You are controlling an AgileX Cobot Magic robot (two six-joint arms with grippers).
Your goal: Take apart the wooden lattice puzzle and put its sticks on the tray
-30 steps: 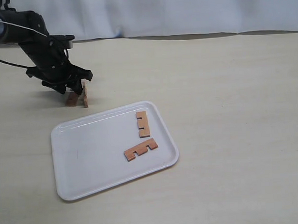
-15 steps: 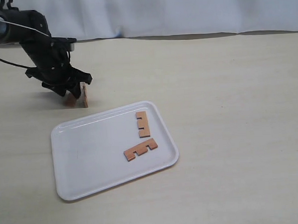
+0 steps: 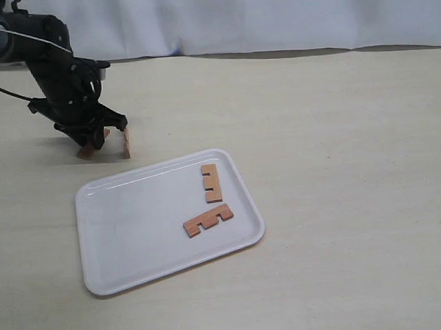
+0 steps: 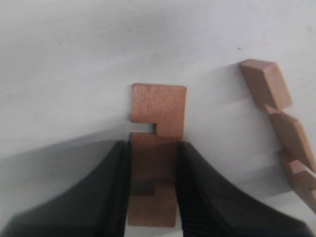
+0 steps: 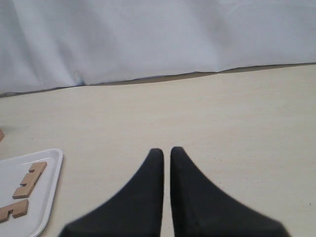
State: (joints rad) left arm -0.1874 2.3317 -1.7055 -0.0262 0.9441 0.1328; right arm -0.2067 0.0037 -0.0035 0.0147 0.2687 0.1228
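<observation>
The wooden lattice puzzle does not show as an assembled grid; only separate sticks are in view. My left gripper [image 3: 93, 138] [image 4: 153, 145] is shut on one notched stick [image 4: 158, 111] [image 3: 87, 151] at the table surface, behind the tray's far left corner. A second stick [image 3: 125, 142] [image 4: 281, 123] stands on edge just beside it, apart from the fingers. Two more sticks [image 3: 211, 182] [image 3: 207, 221] lie flat on the white tray [image 3: 135, 228] near its right end. My right gripper [image 5: 166, 150] hovers shut over bare table with nothing between its fingers.
A white cloth backdrop [image 3: 272, 14] closes off the far edge of the table. The right wrist view catches the tray's corner [image 5: 44, 197] with its two sticks [image 5: 29, 180] off to one side.
The left gripper's jaws have closed onto the stick that lay under them and shifted slightly left with it. The upright stick, the tray and its sticks have not moved.
</observation>
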